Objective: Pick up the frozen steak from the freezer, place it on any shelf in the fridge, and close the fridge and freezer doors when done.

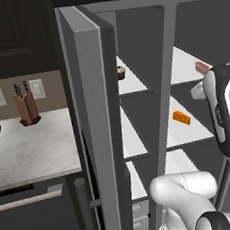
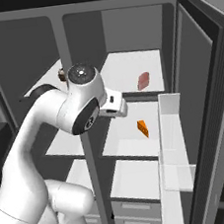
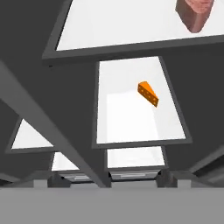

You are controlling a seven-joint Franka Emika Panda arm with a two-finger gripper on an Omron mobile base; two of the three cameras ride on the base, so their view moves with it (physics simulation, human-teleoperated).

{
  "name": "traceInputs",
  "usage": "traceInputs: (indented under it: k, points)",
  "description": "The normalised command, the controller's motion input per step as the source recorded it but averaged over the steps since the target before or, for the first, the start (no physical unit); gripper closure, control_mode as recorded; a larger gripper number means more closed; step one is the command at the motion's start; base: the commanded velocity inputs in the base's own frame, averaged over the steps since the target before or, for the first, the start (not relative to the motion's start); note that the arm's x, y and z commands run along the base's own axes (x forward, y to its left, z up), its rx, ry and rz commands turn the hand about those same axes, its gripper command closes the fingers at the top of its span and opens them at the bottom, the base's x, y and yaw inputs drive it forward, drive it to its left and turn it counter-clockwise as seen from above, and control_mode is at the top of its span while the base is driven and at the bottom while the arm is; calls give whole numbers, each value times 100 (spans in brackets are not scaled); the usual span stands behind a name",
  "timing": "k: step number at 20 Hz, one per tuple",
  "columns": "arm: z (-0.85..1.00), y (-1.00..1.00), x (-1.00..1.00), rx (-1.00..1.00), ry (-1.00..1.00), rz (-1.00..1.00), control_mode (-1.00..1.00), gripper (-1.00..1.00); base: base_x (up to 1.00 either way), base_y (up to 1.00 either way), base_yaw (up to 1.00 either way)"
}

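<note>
Evidently the claw (image 2: 119,108) was carried with its jaws spread wide and nothing between them, at the front edge of the fridge (image 2: 173,51) just below the top shelf (image 2: 124,72). The frozen steak (image 2: 143,81) was seen resting on that shelf, toward its right side, apart from the claw; an orange wedge (image 2: 143,128) lay on the shelf below.

Both doors (image 1: 95,119) were left standing open, so two risks were judged likely. The arm's elbow could be caught against the centre divider (image 2: 65,50) if it were withdrawn carelessly. The right door's clear bins (image 2: 171,126) could be struck by the wrist during the swing to shut it, and the steak could be jarred by a hard close. A dark cupcake (image 1: 121,73) was noted on the freezer (image 1: 131,110) shelf.

To the far left, a pale marbled surface (image 1: 32,148) was seen carrying a knife block (image 1: 26,109), with wall outlets (image 1: 36,88) behind it and dark cabinets above.
</note>
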Motion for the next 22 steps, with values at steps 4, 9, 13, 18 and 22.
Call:
traceInputs:
  k: [4, 9, 13, 18, 22]
  points:
    - [-49, 79, -87, -10, 28, 1, -100, -100, 0, 0, 0]
    - [-27, 44, -13, -8, 2, 10, -100, -100, 0, 0, 0]
    - [-64, 69, -6, -12, 4, 11, -100, -100, 0, 0, 0]
    - [-20, 30, -10, -3, 7, 7, -100, -100, 0, 0, 0]
    - [0, 0, 0, 0, 0, 0, 100, -100, -57, -17, 0]
